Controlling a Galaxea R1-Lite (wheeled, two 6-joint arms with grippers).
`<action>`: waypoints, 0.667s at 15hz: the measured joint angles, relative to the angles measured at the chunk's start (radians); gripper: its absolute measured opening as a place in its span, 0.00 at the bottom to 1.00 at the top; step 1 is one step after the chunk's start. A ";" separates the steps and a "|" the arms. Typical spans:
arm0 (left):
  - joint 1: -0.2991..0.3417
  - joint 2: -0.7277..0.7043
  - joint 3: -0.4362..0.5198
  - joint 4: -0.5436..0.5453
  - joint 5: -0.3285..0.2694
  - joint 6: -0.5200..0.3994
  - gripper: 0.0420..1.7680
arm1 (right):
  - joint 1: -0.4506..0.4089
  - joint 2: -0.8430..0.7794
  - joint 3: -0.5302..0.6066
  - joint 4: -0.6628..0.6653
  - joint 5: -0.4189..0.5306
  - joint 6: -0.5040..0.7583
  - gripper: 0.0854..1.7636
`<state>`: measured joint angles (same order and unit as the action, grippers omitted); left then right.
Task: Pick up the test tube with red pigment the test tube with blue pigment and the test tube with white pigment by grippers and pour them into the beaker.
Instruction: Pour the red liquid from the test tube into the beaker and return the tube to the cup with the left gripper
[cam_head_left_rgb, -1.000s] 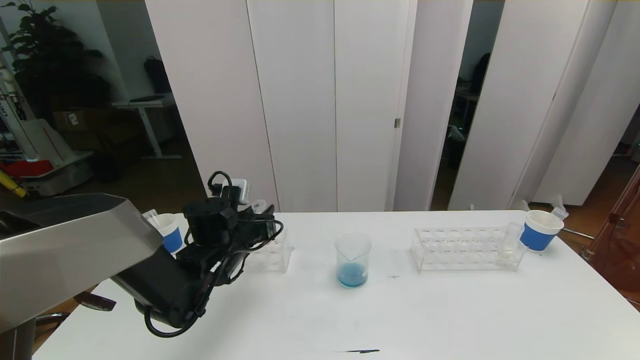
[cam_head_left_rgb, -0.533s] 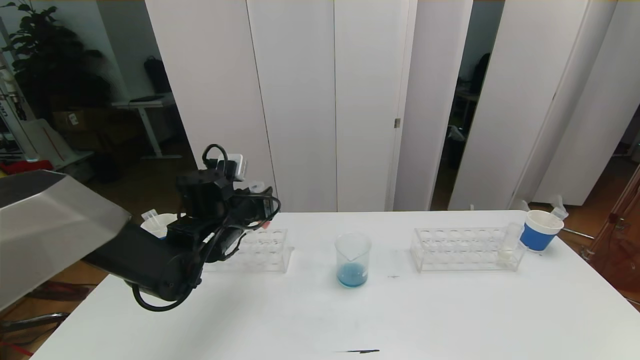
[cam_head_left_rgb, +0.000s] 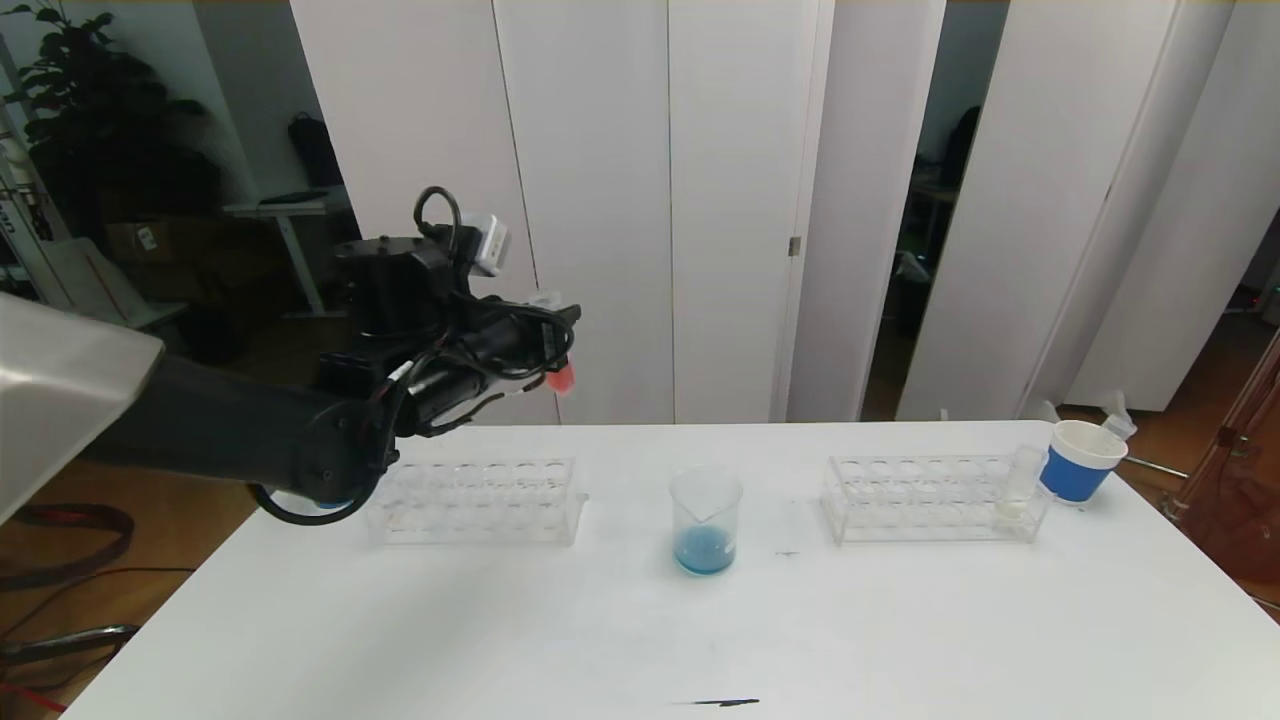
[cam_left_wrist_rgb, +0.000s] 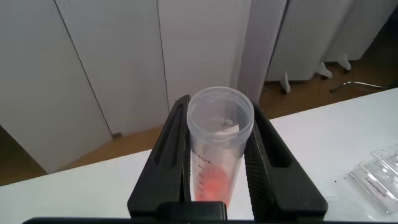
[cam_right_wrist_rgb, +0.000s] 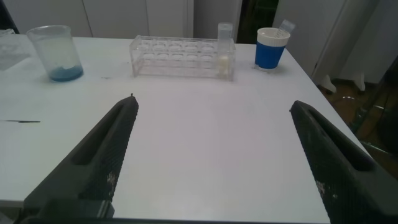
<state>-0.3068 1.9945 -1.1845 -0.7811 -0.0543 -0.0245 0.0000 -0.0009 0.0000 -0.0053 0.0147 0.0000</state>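
Note:
My left gripper (cam_head_left_rgb: 553, 345) is shut on the test tube with red pigment (cam_head_left_rgb: 560, 378), holding it in the air above the left rack (cam_head_left_rgb: 475, 500), left of the beaker. In the left wrist view the tube (cam_left_wrist_rgb: 217, 149) sits between the two dark fingers (cam_left_wrist_rgb: 174, 134), mouth toward the camera. The beaker (cam_head_left_rgb: 706, 520) stands mid-table with blue liquid in its bottom. The test tube with white pigment (cam_head_left_rgb: 1018, 488) stands at the right end of the right rack (cam_head_left_rgb: 930, 497). The test tube with blue pigment is out of view. My right gripper (cam_right_wrist_rgb: 212, 102) is open over bare table, nothing between its fingers.
A blue-banded white paper cup (cam_head_left_rgb: 1080, 460) stands right of the right rack, near the table's right edge. A short black mark (cam_head_left_rgb: 720, 703) lies at the table's front edge. White partition panels stand behind the table.
The left arm has risen from the left rack with the red tube and shifted a little toward the beaker. The rack, hidden before, now shows. The right gripper has not changed.

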 joint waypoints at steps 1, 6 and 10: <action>0.000 -0.004 -0.042 0.046 -0.067 0.004 0.31 | 0.000 0.000 0.000 0.000 0.000 0.000 0.99; -0.001 -0.002 -0.221 0.140 -0.340 0.010 0.31 | 0.000 0.000 0.000 0.000 0.000 0.000 0.99; 0.004 0.085 -0.362 0.115 -0.478 0.078 0.31 | 0.000 0.000 0.000 0.000 0.000 0.000 0.99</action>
<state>-0.3030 2.0796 -1.5462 -0.6657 -0.5323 0.0538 0.0000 -0.0009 0.0000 -0.0053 0.0147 0.0000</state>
